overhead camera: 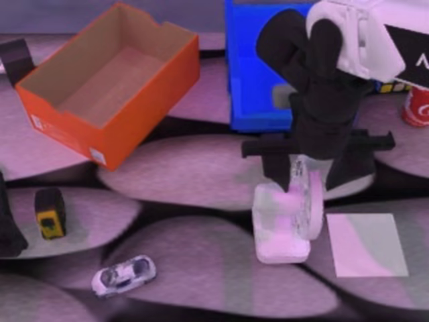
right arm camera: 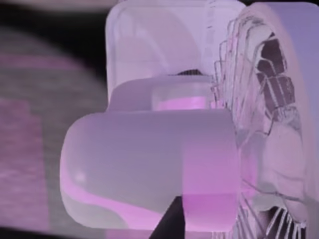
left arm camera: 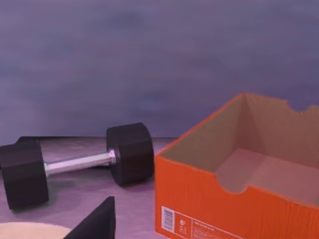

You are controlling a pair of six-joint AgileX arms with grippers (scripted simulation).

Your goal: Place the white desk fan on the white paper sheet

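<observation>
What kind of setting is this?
Likely a rendered tabletop test scene, not a real room: unrelated props scattered on a patterned table, namely an orange box, toy car, dumbbell, fan. The right gripper is at the fan.

Rendered sim tabletop, not a real room: the table (overhead camera: 201, 181) wears a purple-and-black blob-pattern texture, and behind it there's only a flat, hazy purple-grey backdrop with no walls or furniture. Clutter is a random object mix with no common household or workshop theme: an open orange shoebox (overhead camera: 114, 80), a blue bin (overhead camera: 258, 87), a black dumbbell (left arm camera: 75, 164), a tape measure (overhead camera: 50, 213), a toy car (overhead camera: 124, 275), a red can (overhead camera: 417, 107). Two-arm AgileX bench setup, so it reads as a simulated manipulation test scene.
</observation>
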